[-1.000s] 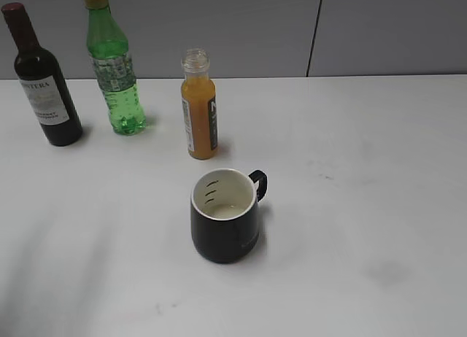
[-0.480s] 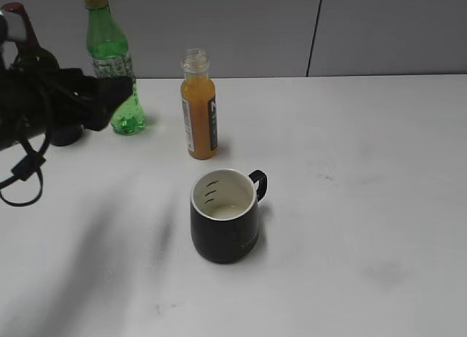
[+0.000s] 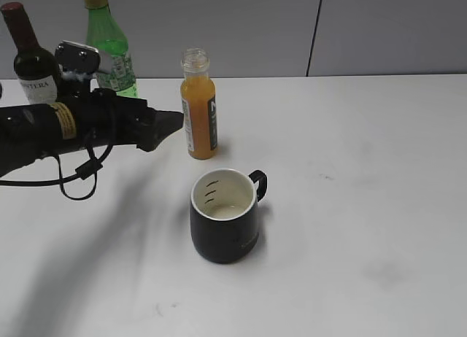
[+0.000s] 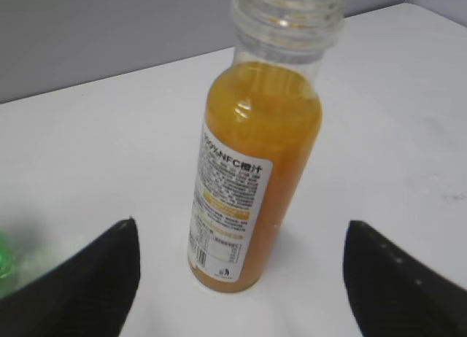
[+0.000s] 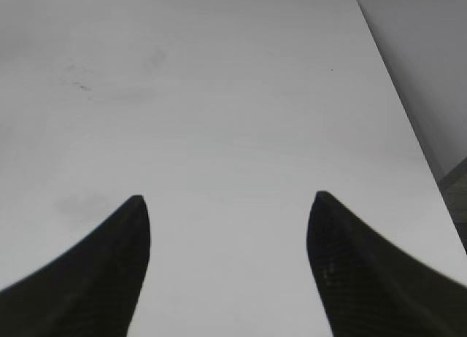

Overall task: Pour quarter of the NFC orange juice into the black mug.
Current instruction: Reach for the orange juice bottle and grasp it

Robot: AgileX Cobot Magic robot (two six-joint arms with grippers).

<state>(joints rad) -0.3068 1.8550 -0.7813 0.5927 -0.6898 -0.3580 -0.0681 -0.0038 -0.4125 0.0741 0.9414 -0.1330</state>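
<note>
1. The small clear plastic bottle of orange juice (image 3: 198,114), capless with a ribbed neck, stood upright on the smooth white table (image 3: 350,206).
2. The squat glossy black mug (image 3: 224,216) sat near it, closer to the camera.
3. The left gripper (image 4: 241,268) had its jaws apart, flanking the bottle untouched.
4. The right gripper (image 5: 228,260) had its jaws apart over bare table, its arm unseen in the exterior view.

White counter (image 3: 365,206), faintly smudged. On it: NFC orange juice (image 3: 198,107) upright near the back, capless; black mug (image 3: 224,216) just in front, apart from it, handle to the right. Green bottle (image 3: 109,45) and wine bottle (image 3: 33,60) at back left, probably standing on the counter, bases hidden.
</note>
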